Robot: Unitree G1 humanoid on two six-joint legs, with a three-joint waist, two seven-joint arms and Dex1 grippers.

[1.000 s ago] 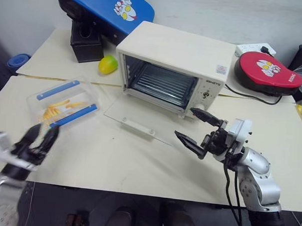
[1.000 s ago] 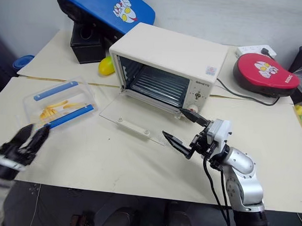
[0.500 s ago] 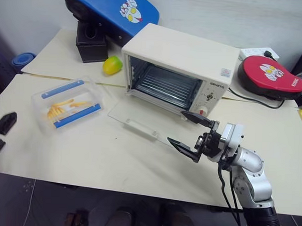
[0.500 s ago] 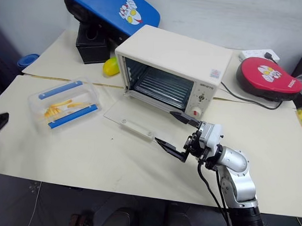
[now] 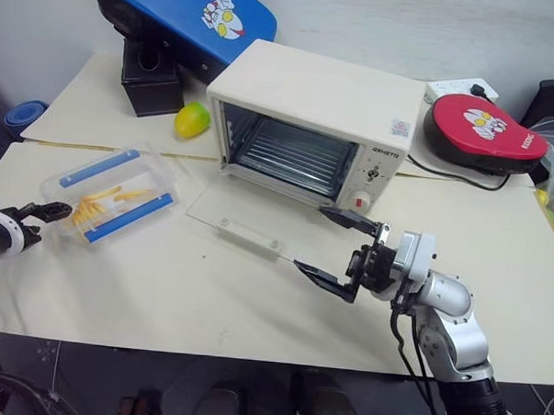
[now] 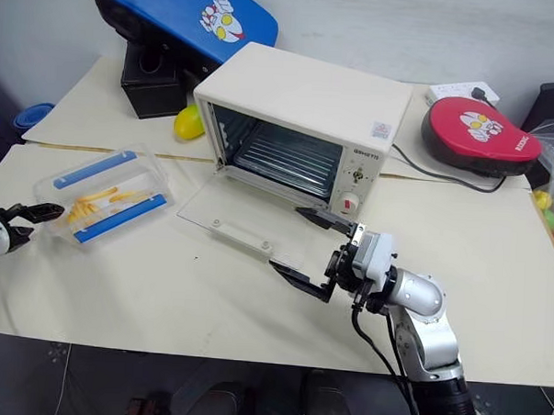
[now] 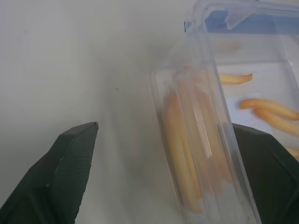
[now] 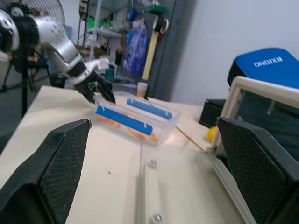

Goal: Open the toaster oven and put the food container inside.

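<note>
With the oven (image 5: 313, 126) already open, the box of fries (image 5: 112, 193) sits on the table (image 5: 209, 278) left of the dropped door, and the left gripper (image 5: 33, 223), jaws spread around its end corner, could skid it away, while the right gripper (image 5: 338, 250) hangs open, empty.

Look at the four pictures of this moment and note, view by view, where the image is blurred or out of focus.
Left wrist view: the near end of the food container is soft and smeared, its yellow strips blurred. Right wrist view: the two near fingers are in focus; the container behind reads clearly. Left and right eye views: the toaster oven and tabletop are sharp and evenly lit.
</note>
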